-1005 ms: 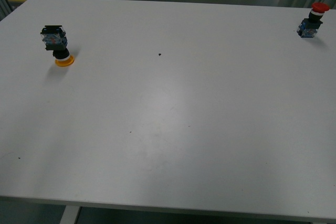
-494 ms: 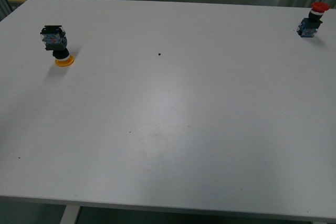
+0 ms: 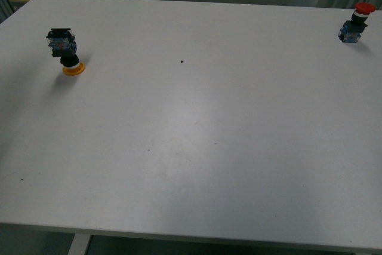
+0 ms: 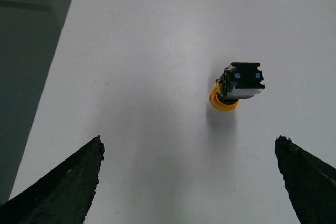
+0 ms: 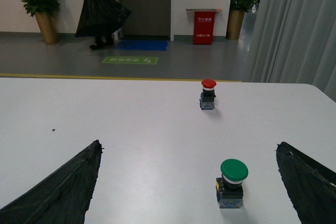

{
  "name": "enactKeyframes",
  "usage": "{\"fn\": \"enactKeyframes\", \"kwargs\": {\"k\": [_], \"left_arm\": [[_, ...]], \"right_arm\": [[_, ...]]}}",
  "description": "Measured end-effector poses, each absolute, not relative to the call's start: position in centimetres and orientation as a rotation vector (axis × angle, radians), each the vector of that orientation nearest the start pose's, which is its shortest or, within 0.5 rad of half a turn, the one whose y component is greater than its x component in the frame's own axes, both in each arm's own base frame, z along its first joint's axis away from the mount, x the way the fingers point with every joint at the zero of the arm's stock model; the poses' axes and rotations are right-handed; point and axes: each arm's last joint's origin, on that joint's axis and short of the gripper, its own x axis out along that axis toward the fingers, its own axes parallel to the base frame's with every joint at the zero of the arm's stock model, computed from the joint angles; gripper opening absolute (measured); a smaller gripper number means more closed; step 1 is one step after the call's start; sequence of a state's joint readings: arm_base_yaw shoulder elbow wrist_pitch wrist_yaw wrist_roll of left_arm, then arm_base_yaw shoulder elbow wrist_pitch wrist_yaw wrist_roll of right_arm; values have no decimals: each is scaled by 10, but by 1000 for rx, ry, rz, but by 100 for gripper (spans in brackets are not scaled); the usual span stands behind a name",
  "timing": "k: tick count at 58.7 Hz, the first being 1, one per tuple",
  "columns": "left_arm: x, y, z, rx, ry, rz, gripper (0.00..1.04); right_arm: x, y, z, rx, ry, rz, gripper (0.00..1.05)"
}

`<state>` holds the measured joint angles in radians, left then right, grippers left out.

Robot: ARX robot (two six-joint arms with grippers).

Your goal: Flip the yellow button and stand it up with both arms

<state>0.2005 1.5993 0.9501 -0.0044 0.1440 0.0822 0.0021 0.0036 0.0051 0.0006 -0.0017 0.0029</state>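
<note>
1. Although the yellow button (image 3: 65, 52) is on the white bench (image 3: 209, 135), it is upside down. Its round yellow cap lies on the surface and the blue-black contact block is uppermost, leaning a little away from the cap.
2. In the front view it sits near the far-left edge of the bench, touching nothing else.
3. The left wrist view looks down on this button (image 4: 237, 85). The block covers most of the cap, so only a yellow crescent shows under it.
4. The left gripper (image 4: 189, 142) hangs above the bench with its two black fingers (image 4: 68, 182) spread wide and nothing between them. The button lies ahead of the fingertips, closer to one finger than the other, and touches neither.
5. The right gripper (image 5: 188, 145) is also spread apart and empty, with its dark fingers (image 5: 58, 187) over bare bench.
6. A red button (image 3: 356, 23) stands upright, cap on top, near the far-right edge of the bench and well apart from the yellow one. The right wrist view shows it too (image 5: 208, 94).
7. A green button (image 5: 232, 183) stands upright on the bench, nearer the right gripper than the red one is. It shows only in the right wrist view.
8. A small dark speck (image 3: 181, 61) lies on the bench between the yellow and red buttons.
9. Beyond the bench, the right wrist view shows a grey floor, potted plants, a red bin (image 5: 202, 27) and a grey curtain (image 5: 294, 30).
</note>
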Motion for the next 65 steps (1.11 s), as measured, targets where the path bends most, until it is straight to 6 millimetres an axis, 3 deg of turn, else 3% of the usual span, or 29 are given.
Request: {"fn": "enactKeyframes", "kwargs": {"k": [12,19,37,65], "left_arm": [[376,50,186,-60,745,-22,98],[391,40,179,-70,782,-44,98],[415,17,173,-72,815,-67,98],[439,6,163,-88,879,-62,98]], "right_arm": [[98,0,165,3,-2,4,97],[98,0,165,3,-2,3,97],[98,0,165,3,-2,3,97],[98,0,165,3,-2,3,97]]}}
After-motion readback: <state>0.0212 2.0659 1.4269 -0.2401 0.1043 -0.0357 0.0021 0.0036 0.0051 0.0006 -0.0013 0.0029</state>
